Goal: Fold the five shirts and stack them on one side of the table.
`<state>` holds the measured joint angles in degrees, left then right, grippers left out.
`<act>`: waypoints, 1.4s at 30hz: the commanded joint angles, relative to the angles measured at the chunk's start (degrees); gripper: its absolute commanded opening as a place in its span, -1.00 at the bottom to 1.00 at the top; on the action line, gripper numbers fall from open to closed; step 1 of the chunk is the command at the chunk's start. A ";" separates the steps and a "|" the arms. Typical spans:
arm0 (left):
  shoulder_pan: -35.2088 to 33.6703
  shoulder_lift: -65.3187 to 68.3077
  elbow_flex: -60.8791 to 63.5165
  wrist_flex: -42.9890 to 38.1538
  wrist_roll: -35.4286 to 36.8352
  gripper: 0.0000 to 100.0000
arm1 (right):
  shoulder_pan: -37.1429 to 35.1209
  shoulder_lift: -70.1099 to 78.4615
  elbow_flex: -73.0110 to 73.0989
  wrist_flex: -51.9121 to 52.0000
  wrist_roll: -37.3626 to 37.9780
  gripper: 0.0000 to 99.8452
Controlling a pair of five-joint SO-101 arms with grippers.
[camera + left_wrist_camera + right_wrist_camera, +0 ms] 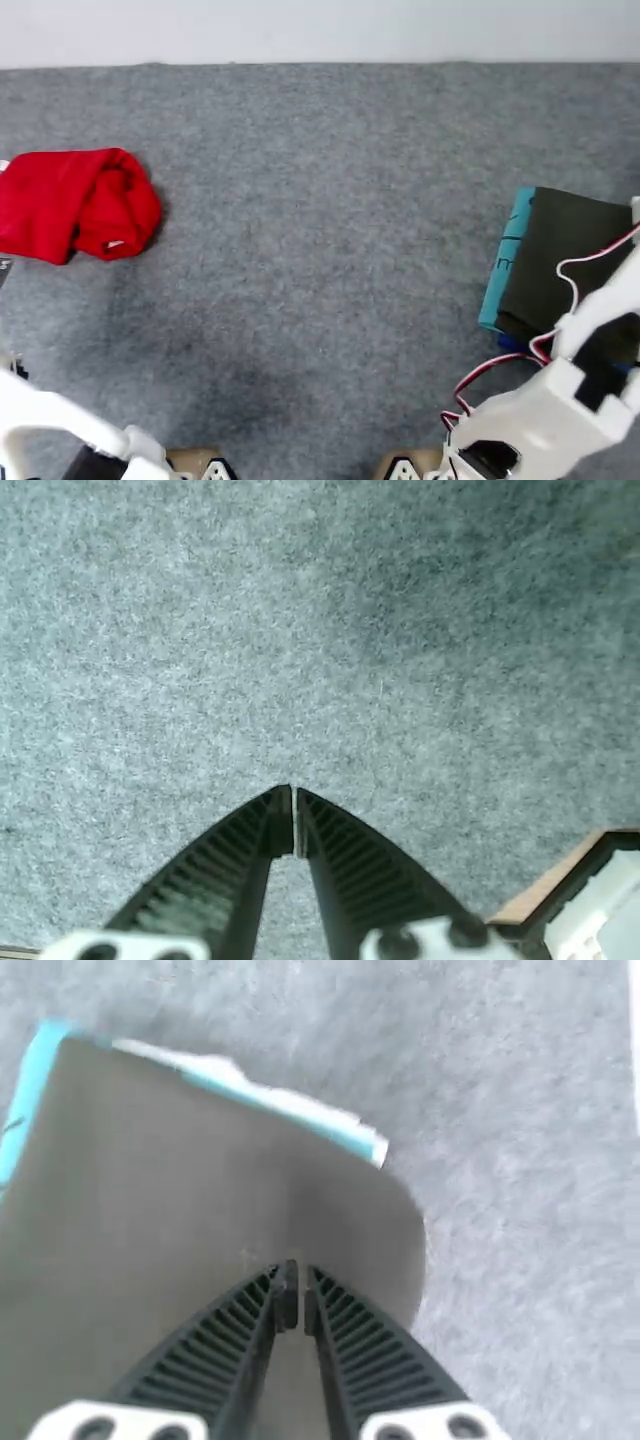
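Note:
A crumpled red shirt (77, 203) lies at the table's left edge. At the right edge sits a stack of folded shirts: a dark one (565, 262) on top, a teal one (505, 262) under it. My right gripper (291, 1295) hangs shut just above the dark shirt (200, 1220), with the teal shirt's edge (270, 1100) showing beyond it. In the high view the right arm (560, 400) covers the stack's near corner. My left gripper (294, 820) is shut over bare grey felt, with nothing in it, and its arm (60, 425) rests at the near left.
Grey felt (330, 230) covers the whole table. A pale wall (320, 30) runs along the far edge. Wooden arm bases (195, 462) sit at the near edge, one base corner (560, 890) seen in the left wrist view.

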<state>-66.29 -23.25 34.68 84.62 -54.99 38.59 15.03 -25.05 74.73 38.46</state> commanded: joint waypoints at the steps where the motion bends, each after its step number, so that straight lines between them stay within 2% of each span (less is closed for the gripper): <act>1: 0.44 -1.76 -0.22 -0.70 -0.62 -0.97 | 1.98 3.65 -2.81 -5.93 0.44 -0.98; 7: 0.44 -1.76 -0.13 -0.79 -0.62 -0.97 | 3.21 16.31 -2.81 -15.16 0.44 -0.98; 10: 0.44 -1.49 -0.13 -0.79 -0.62 -0.97 | 3.03 18.51 -5.54 -15.08 0.18 -0.98; 18: 0.44 -1.58 -0.13 -0.70 -0.62 -0.97 | -0.75 7.87 -18.02 7.52 -5.80 -0.98; 27: 0.44 -1.76 -0.13 -0.53 -0.62 -0.97 | -7.43 4.26 -17.93 28.53 -5.71 -0.98; 33: 0.44 -1.76 -0.13 -0.53 -0.62 -0.97 | -7.16 0.13 -5.36 28.26 -5.80 -0.98; 38: 0.44 -1.58 -0.13 -0.62 -0.62 -0.97 | -10.68 -5.67 9.05 27.91 -6.07 -0.98; 42: 0.44 -1.49 -0.13 -0.70 -0.62 -0.97 | -13.32 -6.55 17.49 22.37 -8.88 -0.98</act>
<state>-66.29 -23.25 34.68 84.62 -54.99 27.25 12.04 -11.16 99.96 32.31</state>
